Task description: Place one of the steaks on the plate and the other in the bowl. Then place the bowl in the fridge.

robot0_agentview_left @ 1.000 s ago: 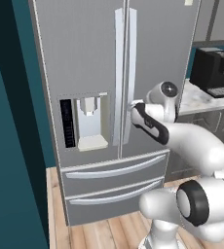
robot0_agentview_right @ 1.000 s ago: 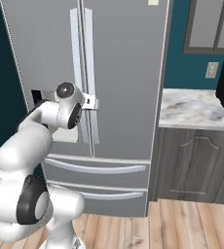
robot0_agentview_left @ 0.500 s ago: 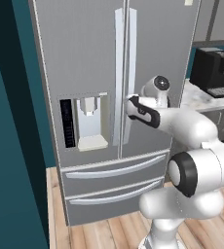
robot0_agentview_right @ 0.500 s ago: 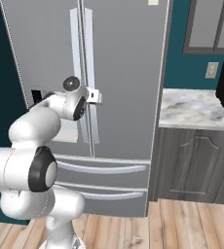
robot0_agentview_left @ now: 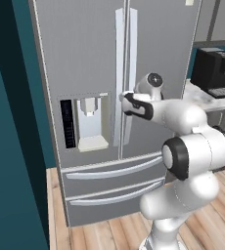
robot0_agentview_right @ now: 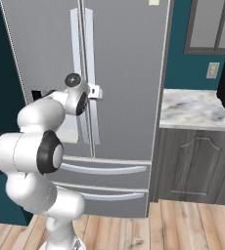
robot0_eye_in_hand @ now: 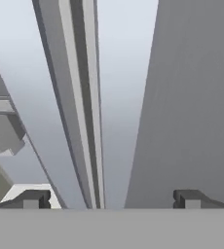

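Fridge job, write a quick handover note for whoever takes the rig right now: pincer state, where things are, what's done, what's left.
Pincer: open, empty, up against the fridge door handles, one fingertip on each side of them.
Fridge: both doors shut, drawers shut.
Steaks, plate, bowl: not seen from here, so their state is unknown.
Done: arm brought to the handles.
Left: grip a handle, pull the door open, check the steaks are on the plate and in the bowl, put the bowl inside.

Wood floor (robot0_agentview_right: 192, 222) carrying fridge (robot0_agentview_right: 124, 73); right of fridge, marble counter (robot0_agentview_right: 195, 108) bearing black coffee machine (robot0_agentview_left: 214, 71).
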Robot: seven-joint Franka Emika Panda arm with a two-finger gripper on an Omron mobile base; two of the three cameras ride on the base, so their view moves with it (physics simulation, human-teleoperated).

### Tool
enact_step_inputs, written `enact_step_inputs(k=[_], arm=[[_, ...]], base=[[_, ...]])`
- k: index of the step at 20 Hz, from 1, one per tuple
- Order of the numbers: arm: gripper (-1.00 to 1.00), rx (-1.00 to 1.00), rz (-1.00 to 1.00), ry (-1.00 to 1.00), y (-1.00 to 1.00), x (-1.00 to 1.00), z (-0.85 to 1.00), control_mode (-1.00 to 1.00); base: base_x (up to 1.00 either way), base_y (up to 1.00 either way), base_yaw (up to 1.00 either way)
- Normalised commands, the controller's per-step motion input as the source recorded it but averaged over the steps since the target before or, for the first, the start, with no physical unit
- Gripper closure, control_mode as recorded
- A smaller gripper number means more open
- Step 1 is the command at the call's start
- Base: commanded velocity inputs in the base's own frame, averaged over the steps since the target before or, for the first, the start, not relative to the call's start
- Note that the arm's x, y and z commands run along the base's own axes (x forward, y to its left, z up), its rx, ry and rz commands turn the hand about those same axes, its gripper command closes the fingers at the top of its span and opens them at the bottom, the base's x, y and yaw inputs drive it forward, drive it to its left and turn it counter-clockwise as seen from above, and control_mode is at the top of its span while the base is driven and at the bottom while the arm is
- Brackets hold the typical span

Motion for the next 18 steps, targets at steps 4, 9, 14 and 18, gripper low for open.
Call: enact_step_inputs(k=[4,9,14,18], arm=[[-1.0,0.0,0.0,0.0,0.0,0.56,0.0,-1.0],[-1.0,0.0,0.0,0.0,0.0,0.6,0.0,-1.0],[-1.0,0.0,0.0,0.0,0.0,0.45,0.0,-1.0],[-1.0,0.0,0.03,-0.02,0.0,0.22,0.0,-1.0]], base=[[0.0,0.0,0.0],[0.0,0.0,0.0],[0.0,0.0,0.0],[0.0,0.0,0.0]])
